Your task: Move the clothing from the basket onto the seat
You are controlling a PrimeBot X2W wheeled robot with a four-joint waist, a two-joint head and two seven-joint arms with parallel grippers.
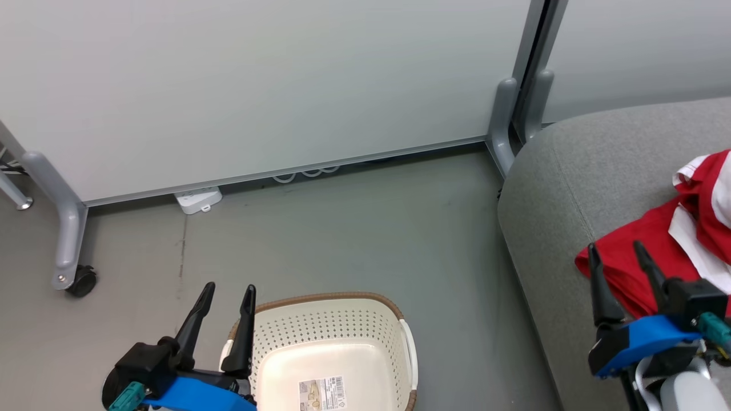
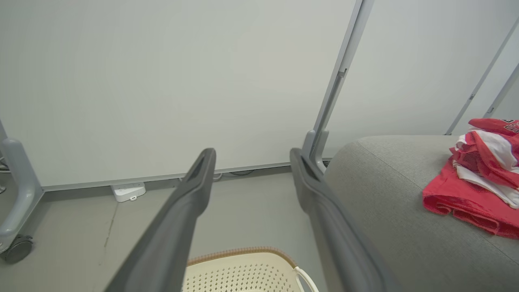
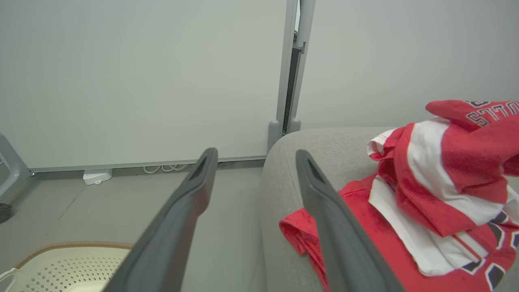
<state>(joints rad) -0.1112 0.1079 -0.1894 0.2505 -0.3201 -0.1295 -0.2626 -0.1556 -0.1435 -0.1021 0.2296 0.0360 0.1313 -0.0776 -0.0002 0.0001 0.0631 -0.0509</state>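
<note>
The red and white clothing (image 1: 679, 245) lies in a crumpled heap on the grey seat (image 1: 577, 194) at the right. The same clothing (image 3: 438, 190) shows lettering in the right wrist view, and the pile (image 2: 478, 178) rests on the seat (image 2: 377, 190) in the left wrist view. The cream basket (image 1: 331, 354) with its brown rim stands on the floor at the bottom centre, with only a label on its bottom. My left gripper (image 1: 228, 291) is open just left of the basket. My right gripper (image 1: 617, 249) is open over the seat's front, beside the clothing's edge, holding nothing.
Grey partition panels (image 1: 257, 85) on wheeled feet (image 1: 80, 279) stand behind the grey floor (image 1: 354, 228). A white power strip (image 1: 197, 200) lies at the partition's base. The basket's rim (image 3: 73, 245) shows at the lower left of the right wrist view.
</note>
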